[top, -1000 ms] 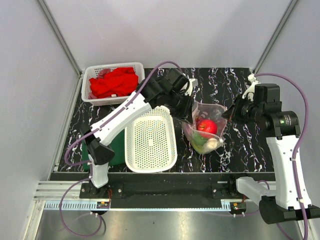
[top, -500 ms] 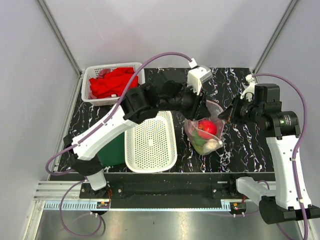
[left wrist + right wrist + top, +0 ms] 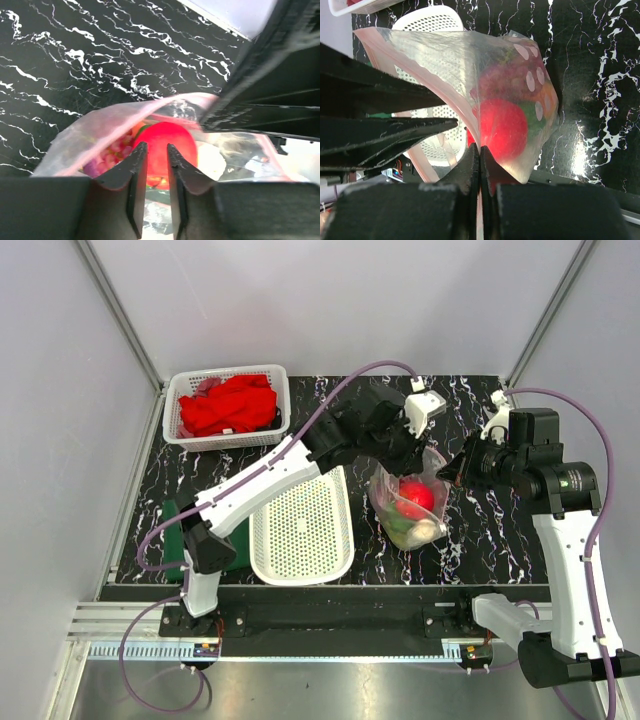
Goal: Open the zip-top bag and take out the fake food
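The zip-top bag (image 3: 385,502) stands on the desk (image 3: 490,530) just beside the white basket (image 3: 300,525), on its right-arm side; the fake food (image 3: 412,518) is inside, a red apple (image 3: 502,127) on top. The right tool (image 3: 479,147) is closed on the bag's edge far from the basket; the left tool (image 3: 155,146) hangs over the bag's mouth, its jaws a narrow gap apart, gripping nothing.

A black, white-veined table (image 3: 480,530) sits between plain pale-grey walls (image 3: 350,300) — an aluminium rail (image 3: 300,650) along its near edge.
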Robot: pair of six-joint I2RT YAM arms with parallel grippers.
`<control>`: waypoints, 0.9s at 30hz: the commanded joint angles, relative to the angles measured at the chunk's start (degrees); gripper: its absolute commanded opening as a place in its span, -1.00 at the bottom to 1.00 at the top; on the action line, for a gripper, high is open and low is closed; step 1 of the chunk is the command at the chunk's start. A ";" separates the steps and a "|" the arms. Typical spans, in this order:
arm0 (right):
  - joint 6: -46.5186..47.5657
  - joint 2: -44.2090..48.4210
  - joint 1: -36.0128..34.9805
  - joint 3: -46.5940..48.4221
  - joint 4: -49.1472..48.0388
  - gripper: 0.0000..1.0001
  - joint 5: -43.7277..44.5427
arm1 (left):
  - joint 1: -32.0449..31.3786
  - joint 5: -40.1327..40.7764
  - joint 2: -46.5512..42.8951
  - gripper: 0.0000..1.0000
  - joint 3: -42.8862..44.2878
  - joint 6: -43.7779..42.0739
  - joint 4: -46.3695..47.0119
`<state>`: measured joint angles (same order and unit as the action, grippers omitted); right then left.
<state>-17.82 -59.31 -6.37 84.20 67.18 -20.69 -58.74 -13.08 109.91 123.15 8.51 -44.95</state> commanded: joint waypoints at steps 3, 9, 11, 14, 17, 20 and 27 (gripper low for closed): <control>-0.46 0.60 -0.13 2.37 -0.73 -1.00 -1.20 | -0.06 -3.53 -0.31 -0.26 -2.82 -2.71 3.55; -0.90 -0.10 -0.05 3.07 -0.73 -1.00 -1.81 | -0.85 -4.14 -0.31 0.20 -6.60 -4.03 3.46; -0.90 -0.02 -0.13 2.98 -0.64 -1.00 -1.64 | -1.11 -4.06 -0.22 0.26 -7.13 -4.56 3.20; -0.90 0.07 -0.05 2.63 -0.47 -1.00 -1.55 | -1.46 -3.97 -0.48 0.41 -8.37 -5.96 3.02; -0.98 0.07 -0.13 2.46 -0.38 -1.00 -1.64 | -1.55 -3.44 0.13 0.55 -8.98 -6.84 2.76; -0.98 -0.19 -0.13 2.81 -0.29 -1.00 -1.64 | -1.81 -3.27 0.92 0.78 -9.25 -7.02 2.67; -1.07 -0.19 -0.13 2.72 -0.12 -1.00 -1.20 | -2.08 -3.53 2.68 0.98 -9.86 -7.90 2.67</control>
<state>-18.28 -59.72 -6.37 84.73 68.45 -20.71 -60.47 -15.86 110.91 114.02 2.24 -43.11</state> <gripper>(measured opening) 0.010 0.983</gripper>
